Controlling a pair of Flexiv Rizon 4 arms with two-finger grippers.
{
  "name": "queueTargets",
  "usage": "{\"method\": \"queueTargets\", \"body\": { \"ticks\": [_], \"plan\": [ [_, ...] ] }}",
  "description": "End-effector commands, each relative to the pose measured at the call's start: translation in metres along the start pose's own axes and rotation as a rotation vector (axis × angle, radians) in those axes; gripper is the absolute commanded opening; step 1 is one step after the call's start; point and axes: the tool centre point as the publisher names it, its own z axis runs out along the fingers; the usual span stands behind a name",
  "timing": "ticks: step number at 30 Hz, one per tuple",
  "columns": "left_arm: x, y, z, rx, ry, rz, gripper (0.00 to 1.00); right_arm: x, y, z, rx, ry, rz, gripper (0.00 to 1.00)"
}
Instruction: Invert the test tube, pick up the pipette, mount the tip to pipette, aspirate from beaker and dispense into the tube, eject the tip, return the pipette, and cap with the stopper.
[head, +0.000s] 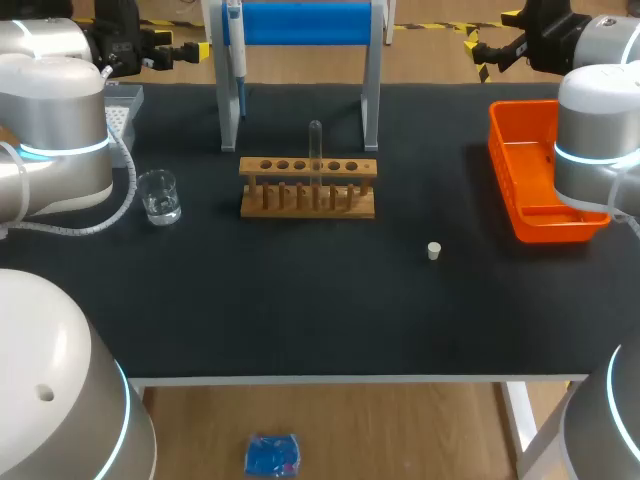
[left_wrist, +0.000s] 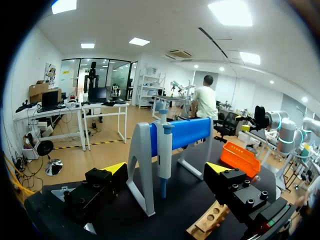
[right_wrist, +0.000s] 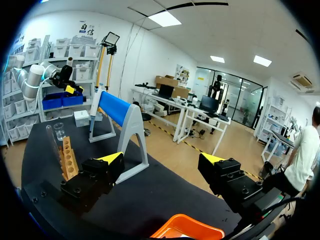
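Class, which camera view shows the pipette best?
The left wrist view: the pipette hangs on its stand, seen whole from the side. The head view shows it steeply from above; the right wrist view, not clearly.

A: Table (head: 300, 320), entry?
B: Black matte top, pale front edge, one white leg (head: 518, 415) seen at the near right corner.
A: Floor (head: 400, 430)?
B: Light wood tone (a small blue object (head: 272, 455) lies on it, just off the table's near edge). Yellow-black tape (left_wrist: 95, 144) runs across it further out.
A: Walls, glazing?
B: White walls (right_wrist: 145, 55). Dark-framed glass partition (left_wrist: 95, 75) at the far end, white desks (left_wrist: 102, 107) before it. Shelving (right_wrist: 55, 50) with bins along one wall.
A: Light?
B: Recessed rectangular ceiling panels (left_wrist: 231, 11), lit, on a white ceiling.
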Motion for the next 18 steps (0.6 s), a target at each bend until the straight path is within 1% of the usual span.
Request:
{"method": "queueTargets", "body": {
  "ticks": [1,5,8,12,13,15,16,18],
  "plan": [
    [0.0,0.0,0.0,0.0,0.0,0.0,1.0,0.004,0.001,-0.003,-0.017,0.028,-0.006,1.0],
    [0.0,0.0,0.0,0.0,0.0,0.0,1.0,0.016,0.005,-0.009,-0.06,0.092,-0.022,1.0],
    [0.0,0.0,0.0,0.0,0.0,0.0,1.0,0.032,0.005,-0.017,-0.09,0.16,-0.045,1.0],
    [0.0,0.0,0.0,0.0,0.0,0.0,1.0,0.06,0.002,-0.03,-0.124,0.269,-0.081,1.0],
    [0.0,0.0,0.0,0.0,0.0,0.0,1.0,0.07,0.0,-0.033,-0.131,0.309,-0.088,1.0],
    [0.0,0.0,0.0,0.0,0.0,0.0,1.0,0.084,-0.003,-0.038,-0.139,0.353,-0.113,1.0],
    [0.0,0.0,0.0,0.0,0.0,0.0,1.0,0.095,-0.006,-0.043,-0.147,0.393,-0.122,1.0],
    [0.0,0.0,0.0,0.0,0.0,0.0,1.0,0.107,-0.009,-0.048,-0.15,0.438,-0.122,1.0]
  ]
}}
